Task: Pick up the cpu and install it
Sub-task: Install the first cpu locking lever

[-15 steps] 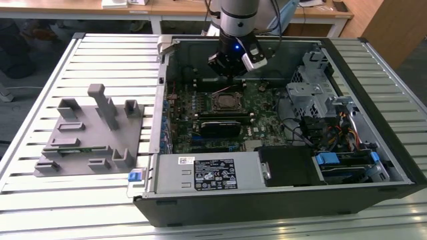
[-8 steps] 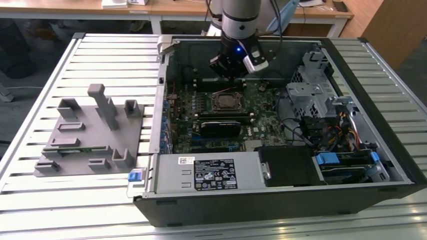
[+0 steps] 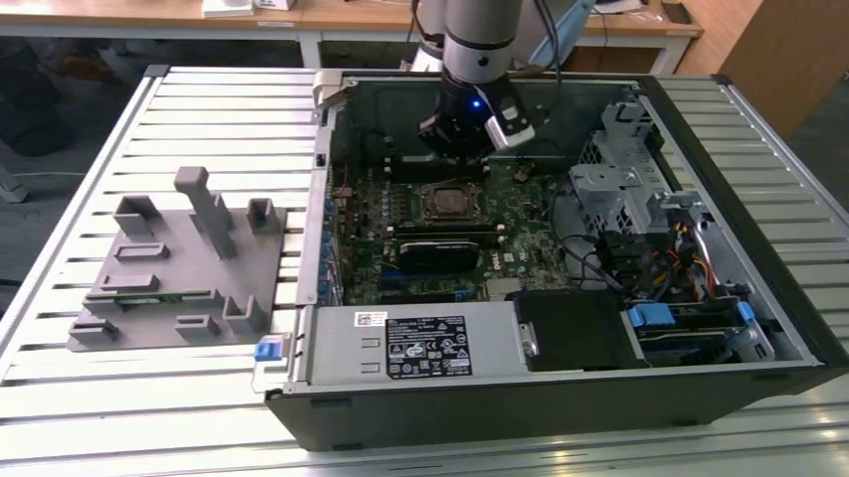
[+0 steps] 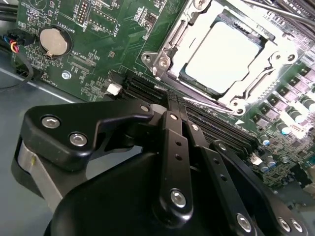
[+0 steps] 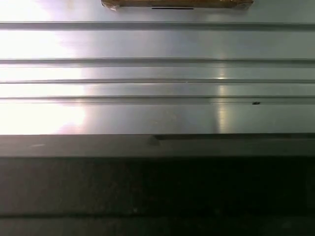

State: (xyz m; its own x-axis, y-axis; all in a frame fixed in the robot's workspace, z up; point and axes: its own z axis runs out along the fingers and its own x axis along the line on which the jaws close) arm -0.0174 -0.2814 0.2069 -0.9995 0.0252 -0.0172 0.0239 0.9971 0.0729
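The cpu [image 4: 224,54], a pale silver-white square, lies flat in the metal-rimmed socket frame [image 4: 170,46] on the green motherboard [image 4: 98,54]. In the exterior view that socket [image 3: 451,202] sits mid-board inside the open computer case [image 3: 558,388]. My gripper [image 4: 172,101] hangs above the board just beside the socket, its black fingers [image 4: 173,128] pressed together with nothing between them. In the exterior view the gripper [image 3: 460,151] hovers over the far side of the socket.
A grey plastic fixture [image 3: 179,263] stands on the slatted metal table [image 3: 80,397] at the exterior view's left. Inside the case are a black module [image 3: 451,248], a metal drive cage [image 3: 623,184], cables and memory slots [image 4: 216,128]. A coin battery [image 4: 52,41] sits on the board.
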